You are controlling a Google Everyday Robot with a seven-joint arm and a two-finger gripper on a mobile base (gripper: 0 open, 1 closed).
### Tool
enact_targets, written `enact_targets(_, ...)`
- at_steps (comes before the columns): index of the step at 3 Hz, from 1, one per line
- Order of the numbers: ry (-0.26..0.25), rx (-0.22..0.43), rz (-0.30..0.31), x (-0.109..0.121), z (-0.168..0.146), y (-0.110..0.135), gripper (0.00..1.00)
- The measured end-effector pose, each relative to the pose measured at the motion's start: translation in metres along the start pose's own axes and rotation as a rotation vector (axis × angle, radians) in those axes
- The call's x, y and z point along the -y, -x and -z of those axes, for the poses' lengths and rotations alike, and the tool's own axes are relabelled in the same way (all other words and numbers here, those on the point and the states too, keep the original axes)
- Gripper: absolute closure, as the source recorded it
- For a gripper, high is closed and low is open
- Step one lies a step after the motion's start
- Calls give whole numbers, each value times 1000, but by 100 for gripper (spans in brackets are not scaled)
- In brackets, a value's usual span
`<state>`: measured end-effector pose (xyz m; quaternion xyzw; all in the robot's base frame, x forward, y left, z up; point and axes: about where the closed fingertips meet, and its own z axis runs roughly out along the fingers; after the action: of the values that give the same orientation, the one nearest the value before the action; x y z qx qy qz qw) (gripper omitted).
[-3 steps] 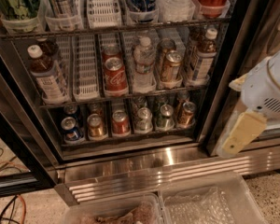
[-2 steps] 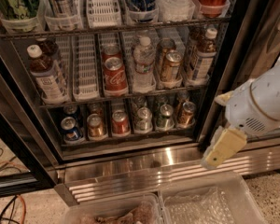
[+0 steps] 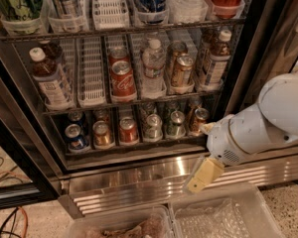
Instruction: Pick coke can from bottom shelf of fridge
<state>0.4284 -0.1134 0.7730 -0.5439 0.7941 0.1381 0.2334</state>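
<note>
- The fridge [image 3: 139, 180] fills most of the frame, with its door open, black frames at the sides and a ribbed steel base across the lower middle.
- The bottom shelf [image 3: 139, 146] runs across the centre of the frame just above that steel base and holds a front row of 6 short cans standing upright in pale lanes.
- The coke can [image 3: 128, 129] is 3rd from the left in that row, just left of centre in the frame, red with a silver top facing up.
- On its left stands a gold-orange can [image 3: 103, 133], and further left a blue Pepsi can [image 3: 77, 137]; on its right stands a silver can [image 3: 152, 126].
- The gripper [image 3: 198, 177] hangs at lower right of centre, in front of the steel base, below the shelf and to the right of the coke can, well apart from it and touching no can.
- The gripper is fully open; it holds nothing.
- The white arm [image 3: 268, 123] reaches in from the right edge of the frame, slanting down and left to the gripper.
- On the rack above, a larger red Coca-Cola can [image 3: 122, 78] stands beside a water bottle [image 3: 153, 68].
- 2 clear plastic bins [image 3: 223, 217] sit along the bottom edge.
</note>
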Motion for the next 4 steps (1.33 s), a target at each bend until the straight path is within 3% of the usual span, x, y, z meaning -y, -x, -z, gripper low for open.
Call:
enact_targets(1,0,0,0,0,0,0,0)
enact_targets(2,-28,-31,-21,-6,-22,-1,0)
enact_targets(3,-38,-19,-80,-23,-70,-17,0)
enact_targets(4,-58,-35,-117,-54,-118,-33,0)
